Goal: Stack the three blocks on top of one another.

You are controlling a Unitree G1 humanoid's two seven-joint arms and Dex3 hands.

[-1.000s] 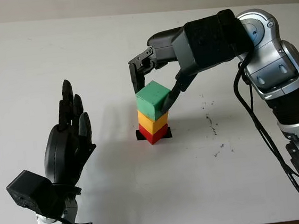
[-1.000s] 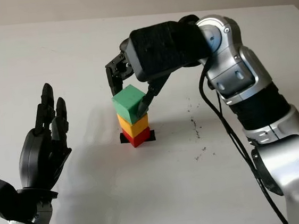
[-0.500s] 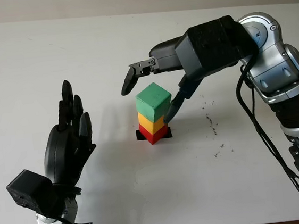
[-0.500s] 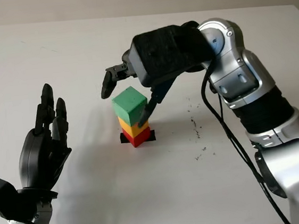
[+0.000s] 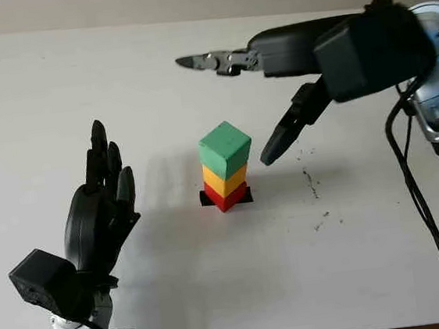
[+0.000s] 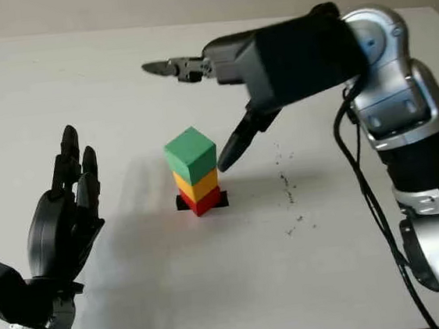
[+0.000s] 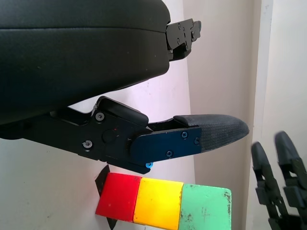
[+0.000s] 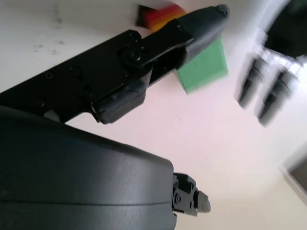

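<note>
A green block [image 5: 225,150] sits a little turned on a yellow block [image 5: 225,181], which sits on a red block [image 5: 225,198]. The stack stands free on a black mark [image 5: 244,196] at the table's middle. My right hand [image 5: 228,107] hovers open above and behind the stack, touching none of the blocks. One finger [image 5: 193,61] points left over the table and the thumb [image 5: 275,151] hangs to the right of the green block. My left hand [image 5: 102,204] is open and upright at the near left, well apart from the stack. The stack [image 7: 163,208] also appears in the left wrist view.
Dark scuff marks [image 5: 312,182] dot the white table [image 5: 116,81] to the right of the stack. The right arm [image 5: 432,95] with its black cable comes in along the right side. The table's far edge [image 5: 111,25] runs across the top.
My right hand let go of the green block, opened, and rose up and back to the right. The three-block stack stays standing. The left hand has not moved.
</note>
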